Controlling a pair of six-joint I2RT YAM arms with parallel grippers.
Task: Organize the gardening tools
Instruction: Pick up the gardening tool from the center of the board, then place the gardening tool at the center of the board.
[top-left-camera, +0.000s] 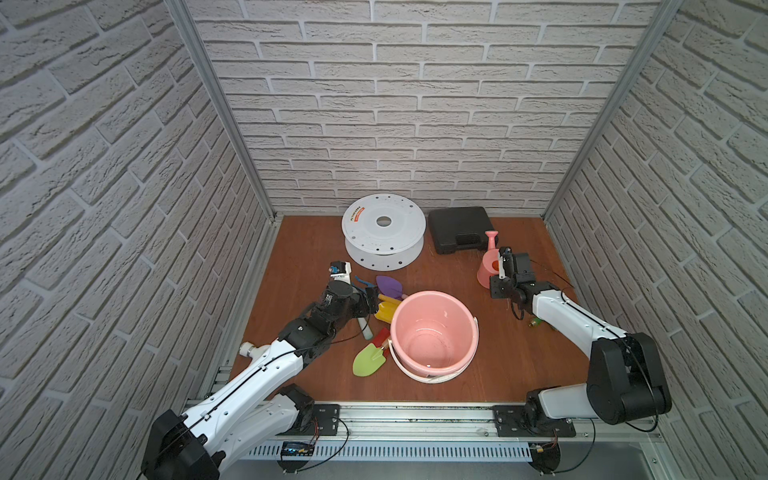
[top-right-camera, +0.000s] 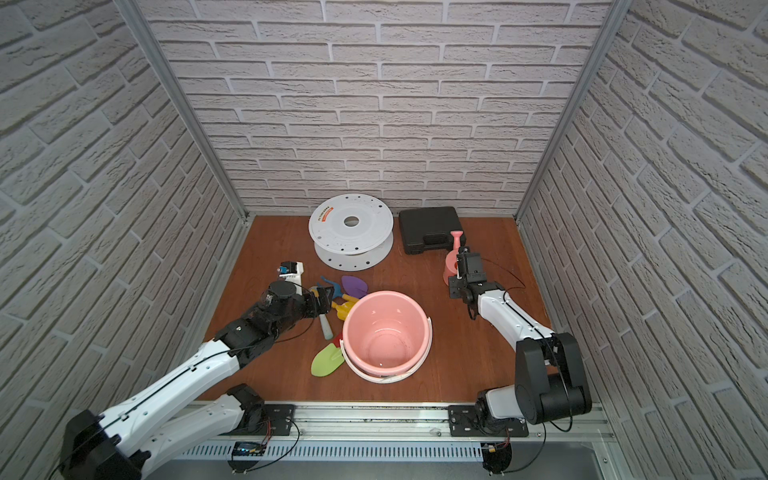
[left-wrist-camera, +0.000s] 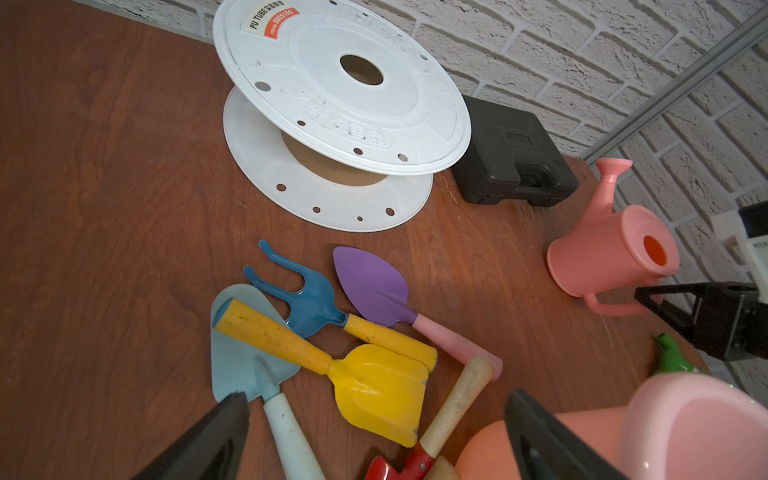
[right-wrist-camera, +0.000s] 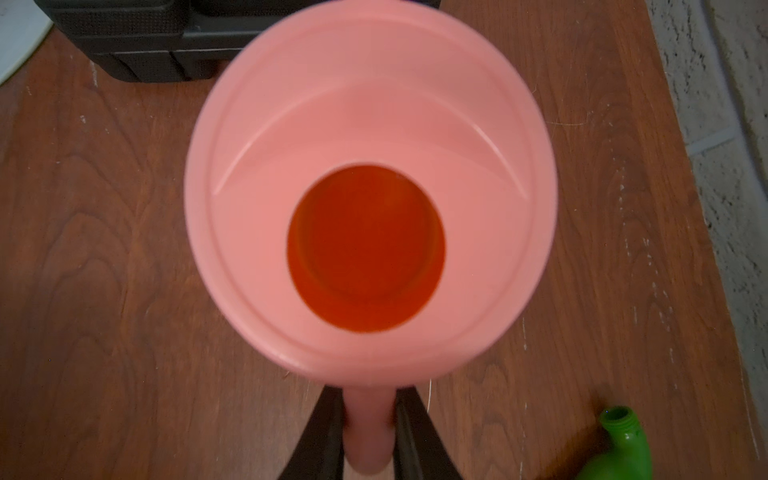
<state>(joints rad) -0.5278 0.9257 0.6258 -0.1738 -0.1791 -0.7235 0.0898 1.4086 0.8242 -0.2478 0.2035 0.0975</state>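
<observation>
**Gardening tools: tabletop holding**

- Pink watering can (top-left-camera: 487, 266): upright near the table's (top-left-camera: 457, 374) right rear, just in front of the black case (top-left-camera: 459, 228). Its handle is pinched between the narrowed jaws of the right gripper (right-wrist-camera: 369, 392).
- Left gripper (left-wrist-camera: 374, 403): jaws spread wide and holding nothing, poised over the tool heap just beside the pink bucket (top-left-camera: 432, 316).
- Tool heap, left of the bucket:
  - Purple trowel (left-wrist-camera: 370, 282) and blue claw fork (left-wrist-camera: 311, 299) lie side by side.
  - Yellow scoop's (left-wrist-camera: 378, 390) handle lies across the pale-blue trowel's (left-wrist-camera: 232, 353) blade.
  - A red tool with wooden handle (left-wrist-camera: 453, 403) lies against the bucket.
- Green spade (top-left-camera: 368, 359): flat on the table at the bucket's near-left side.
- Sundries: white spool (top-left-camera: 382, 232) at rear centre; green fitting (right-wrist-camera: 619, 449) near the right arm
</observation>
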